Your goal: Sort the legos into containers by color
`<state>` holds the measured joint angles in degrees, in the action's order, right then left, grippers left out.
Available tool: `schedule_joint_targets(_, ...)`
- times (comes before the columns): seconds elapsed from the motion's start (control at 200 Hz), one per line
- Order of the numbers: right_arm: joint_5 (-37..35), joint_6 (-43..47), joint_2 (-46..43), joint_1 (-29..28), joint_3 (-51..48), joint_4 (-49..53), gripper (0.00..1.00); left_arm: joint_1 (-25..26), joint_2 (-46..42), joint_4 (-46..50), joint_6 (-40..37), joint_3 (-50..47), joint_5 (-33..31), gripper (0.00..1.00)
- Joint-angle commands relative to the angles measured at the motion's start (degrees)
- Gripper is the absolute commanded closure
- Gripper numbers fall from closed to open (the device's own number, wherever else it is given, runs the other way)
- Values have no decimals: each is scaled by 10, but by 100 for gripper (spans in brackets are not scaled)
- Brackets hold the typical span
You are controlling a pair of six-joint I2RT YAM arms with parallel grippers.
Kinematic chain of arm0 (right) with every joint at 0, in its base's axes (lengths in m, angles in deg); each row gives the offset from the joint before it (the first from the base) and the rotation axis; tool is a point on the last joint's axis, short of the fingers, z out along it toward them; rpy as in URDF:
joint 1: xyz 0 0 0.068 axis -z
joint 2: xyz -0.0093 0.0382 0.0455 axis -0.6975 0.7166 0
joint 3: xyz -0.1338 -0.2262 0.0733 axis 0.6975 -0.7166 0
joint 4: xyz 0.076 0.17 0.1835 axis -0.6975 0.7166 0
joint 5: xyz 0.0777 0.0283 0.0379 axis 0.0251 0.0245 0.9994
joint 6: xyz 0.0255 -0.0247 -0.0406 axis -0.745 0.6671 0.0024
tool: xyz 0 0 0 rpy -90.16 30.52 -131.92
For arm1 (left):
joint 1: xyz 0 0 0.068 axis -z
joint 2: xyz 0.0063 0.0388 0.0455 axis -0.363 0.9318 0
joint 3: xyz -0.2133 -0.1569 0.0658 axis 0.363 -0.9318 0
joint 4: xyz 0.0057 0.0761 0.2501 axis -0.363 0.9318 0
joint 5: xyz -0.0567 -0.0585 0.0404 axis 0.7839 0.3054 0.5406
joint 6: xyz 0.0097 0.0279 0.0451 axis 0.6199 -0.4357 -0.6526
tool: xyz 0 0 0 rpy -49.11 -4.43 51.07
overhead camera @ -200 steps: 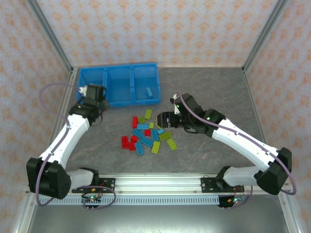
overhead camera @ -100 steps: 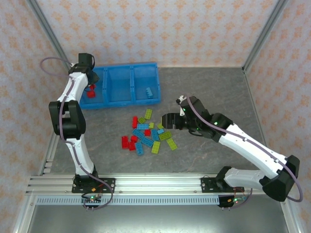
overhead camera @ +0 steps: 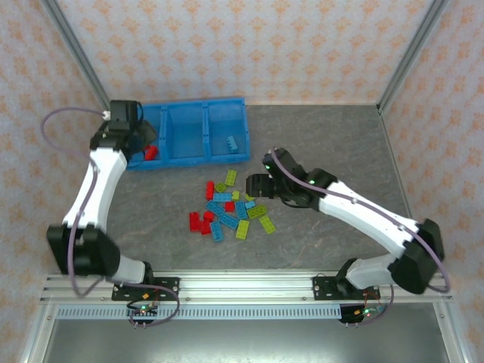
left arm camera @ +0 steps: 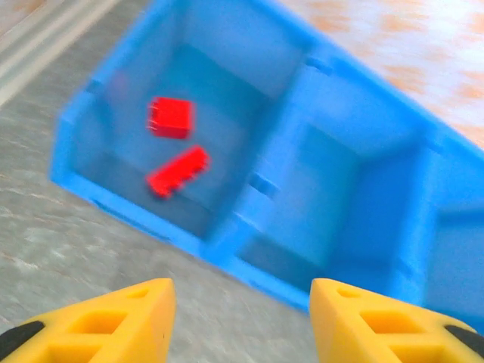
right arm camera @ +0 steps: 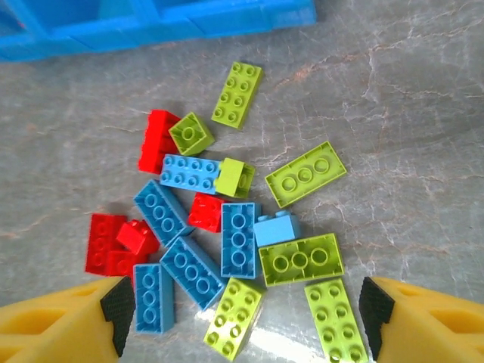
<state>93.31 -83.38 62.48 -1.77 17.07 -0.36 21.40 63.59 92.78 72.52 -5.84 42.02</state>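
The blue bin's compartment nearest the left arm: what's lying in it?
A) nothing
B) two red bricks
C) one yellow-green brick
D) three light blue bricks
B: the left wrist view shows two red bricks lying on the floor of that end compartment.

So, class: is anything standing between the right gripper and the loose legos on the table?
Nothing visible does. The right gripper is open and faces straight onto the legos, which lie uncovered on the grey table with open space between them.
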Motion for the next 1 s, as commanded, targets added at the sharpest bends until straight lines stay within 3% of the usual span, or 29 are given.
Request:
schedule_joint_targets(0.0, -20, 4, 79, -4, 53, -18, 20, 99, -89, 10, -46, -55, 9, 50)
schedule_joint_targets(0.15, -60, -19, 219, -4, 144, -16, 21, 177, -151, 98, -157, -74, 56, 44)
schedule_joint_targets(0.23, -67, -39, 286, -4, 186, -34, 21, 179, -184, 125, -228, -101, 104, 40)
schedule_joint_targets(0.305, -76, -55, 344, -4, 226, -46, 22, 180, -215, 122, -271, -133, 111, 36)
schedule_joint_targets(0.455, -108, -65, 446, -4, 320, -22, 24, 180, -260, 77, -294, -181, 141, 18)
schedule_joint_targets(0.53, -111, -64, 483, -4, 350, -6, 25, 179, -267, 84, -307, -181, 148, 16)
schedule_joint_targets(0.801, -145, -88, 512, -4, 321, -1, 48, 180, -293, 91, -293, -203, 75, 10)
schedule_joint_targets(0.996, -141, -95, 463, -2, 240, -41, 66, 180, -298, 92, -293, -204, 56, 10)
